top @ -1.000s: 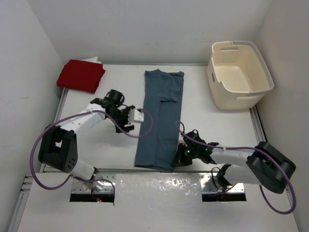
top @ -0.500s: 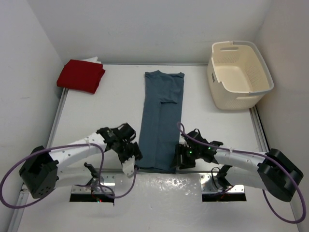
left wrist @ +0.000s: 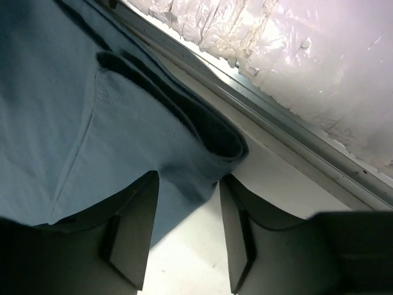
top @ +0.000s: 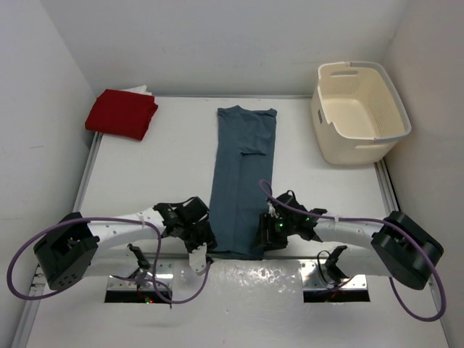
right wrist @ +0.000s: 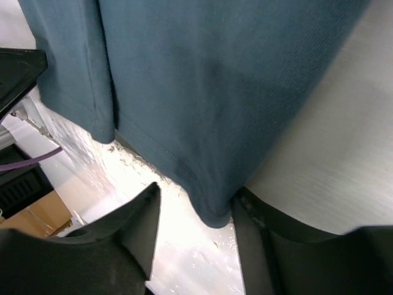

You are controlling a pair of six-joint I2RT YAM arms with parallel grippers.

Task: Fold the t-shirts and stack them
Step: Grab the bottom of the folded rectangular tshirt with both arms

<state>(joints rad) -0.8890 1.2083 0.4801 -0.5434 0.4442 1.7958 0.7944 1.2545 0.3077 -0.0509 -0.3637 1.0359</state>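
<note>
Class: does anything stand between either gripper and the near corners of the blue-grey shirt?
Nothing visible does. The left gripper and right gripper each have open fingers either side of a near corner of the blue-grey shirt. The red shirt and basket lie at the far side.

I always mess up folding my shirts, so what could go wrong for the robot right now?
1. The blue-grey shirt is folded in layers at its near corners. The left gripper and right gripper, both open around those corners, might pinch only the top layer, and the fold could fall open.
2. The hem lies right by the table's metal edge, so a gripper might snag there.
3. If one arm lifts faster, the long strip could twist.
</note>
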